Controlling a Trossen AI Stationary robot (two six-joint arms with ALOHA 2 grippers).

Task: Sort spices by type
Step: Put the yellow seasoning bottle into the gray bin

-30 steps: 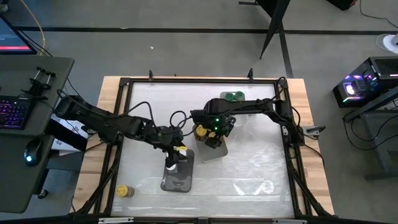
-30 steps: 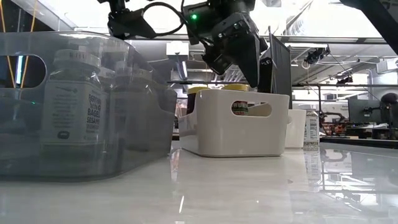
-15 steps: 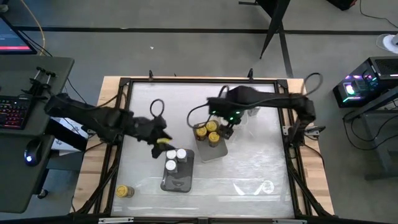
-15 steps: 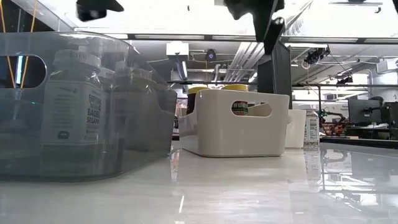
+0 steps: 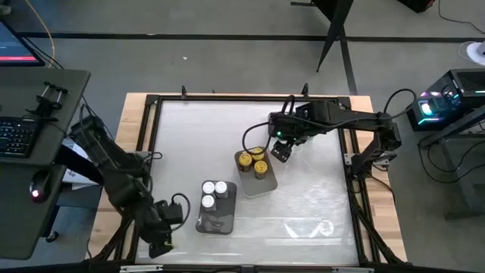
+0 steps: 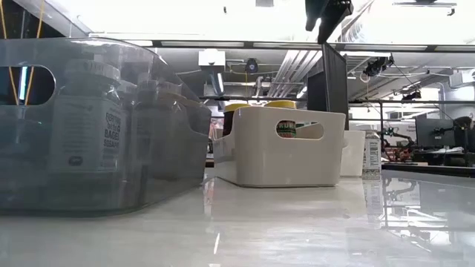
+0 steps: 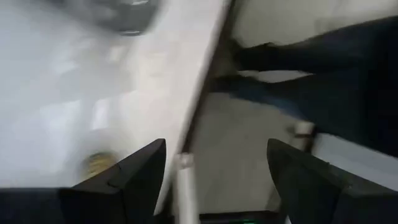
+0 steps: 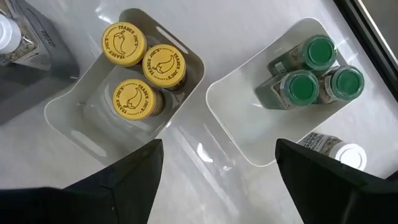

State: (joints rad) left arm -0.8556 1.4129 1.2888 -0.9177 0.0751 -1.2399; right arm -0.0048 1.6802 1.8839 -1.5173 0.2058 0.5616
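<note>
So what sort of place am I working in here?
Probably a robotics lab or workshop: a wood-edged work table on grey floor, a backlit keyboard on a side desk, and a lit computer tower.

1. Bright, even light from overhead; the ceiling lights [image 6: 185,18] wash out to white in the low view.
2. The glossy table [image 5: 318,197] shows glare and reflections.
3. The left wrist view is heavily motion-blurred.
4. The right wrist view is sharp.
</note>
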